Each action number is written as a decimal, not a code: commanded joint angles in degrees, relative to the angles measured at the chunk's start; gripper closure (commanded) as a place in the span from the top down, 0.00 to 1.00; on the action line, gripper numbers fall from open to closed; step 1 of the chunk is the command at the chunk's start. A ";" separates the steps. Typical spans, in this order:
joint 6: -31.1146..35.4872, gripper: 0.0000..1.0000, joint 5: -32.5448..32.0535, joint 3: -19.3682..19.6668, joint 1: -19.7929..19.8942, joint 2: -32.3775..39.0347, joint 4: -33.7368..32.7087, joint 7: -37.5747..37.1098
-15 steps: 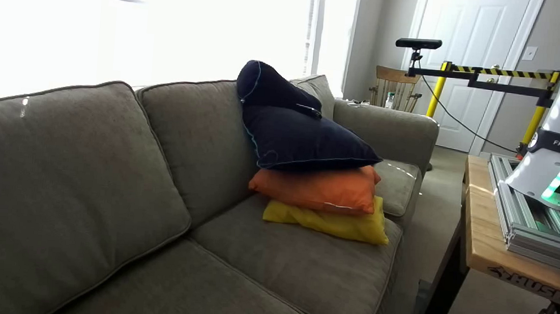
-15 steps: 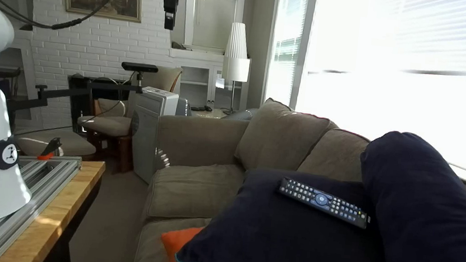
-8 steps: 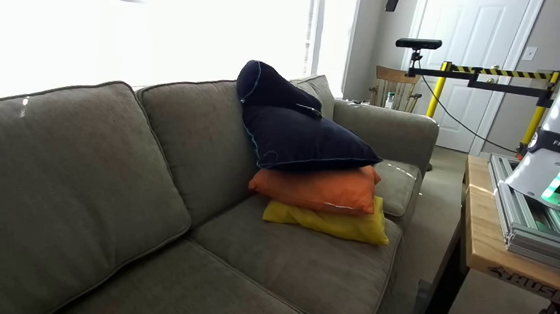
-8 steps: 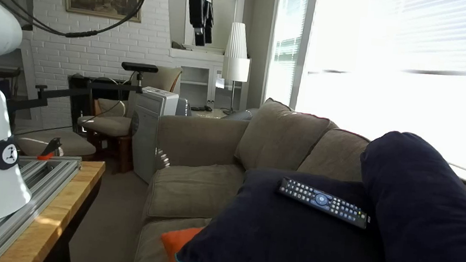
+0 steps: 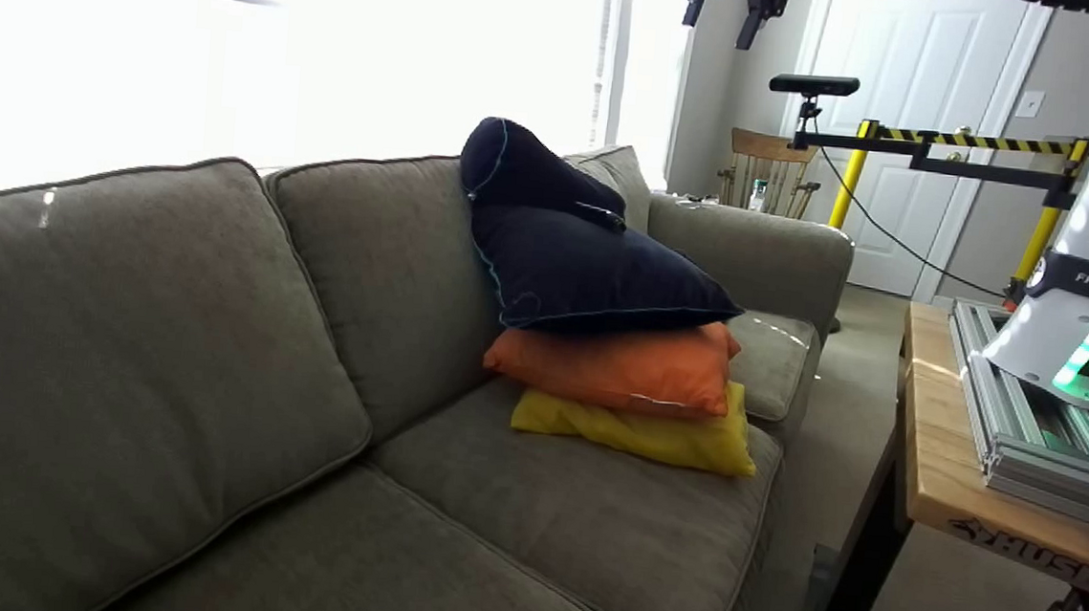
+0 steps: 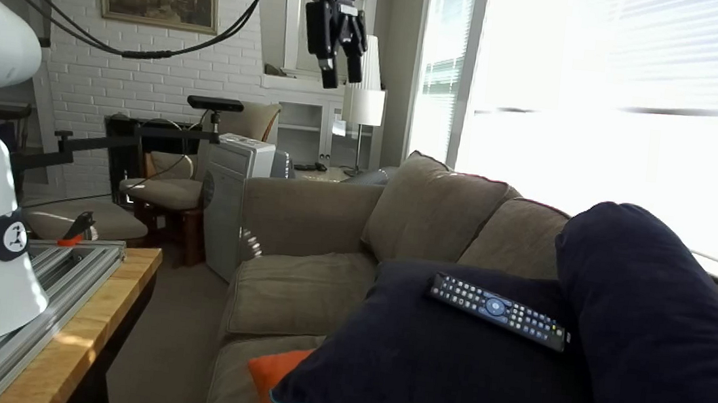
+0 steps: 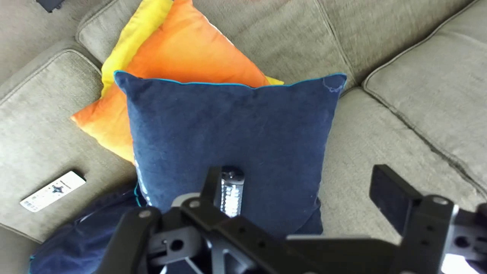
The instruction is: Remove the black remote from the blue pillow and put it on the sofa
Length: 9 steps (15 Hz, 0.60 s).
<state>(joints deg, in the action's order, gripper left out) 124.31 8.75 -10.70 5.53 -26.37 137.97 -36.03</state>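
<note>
In an exterior view I have my black two-fingered gripper (image 6: 342,83) high in the air, released, jaws well parted. Long black plastic remote (image 6: 495,308), blue at its centre, lies buttons up on the large dark navy fabric pillow (image 6: 448,368), well apart from the gripper.

In an exterior view I see the navy pillow on a flatter orange fabric pillow (image 5: 612,368), that one on a yellow fabric pillow (image 5: 636,432), the stack on the big grey-green padded fabric sofa (image 5: 529,525).

In the wrist view I look down past the wide-set jaws; the gripper hides part of the remote. White oblong object (image 7: 53,191) with dark print lies on the sofa.
</note>
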 commanded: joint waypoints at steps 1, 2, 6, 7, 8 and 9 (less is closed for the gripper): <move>4.37 1.00 -0.95 2.75 1.38 0.93 1.19 -2.28; 4.82 1.00 0.05 4.35 1.05 1.36 1.21 0.36; 5.48 1.00 1.63 8.63 -0.29 3.81 0.85 9.93; 5.79 1.00 1.79 9.30 -0.38 4.50 0.80 12.21; 5.75 1.00 2.46 10.29 -0.76 5.33 0.63 14.94; 6.15 1.00 2.84 11.10 -1.01 6.19 0.71 17.50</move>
<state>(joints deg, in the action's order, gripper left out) 128.51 9.28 -2.27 6.11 -22.66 138.60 -25.57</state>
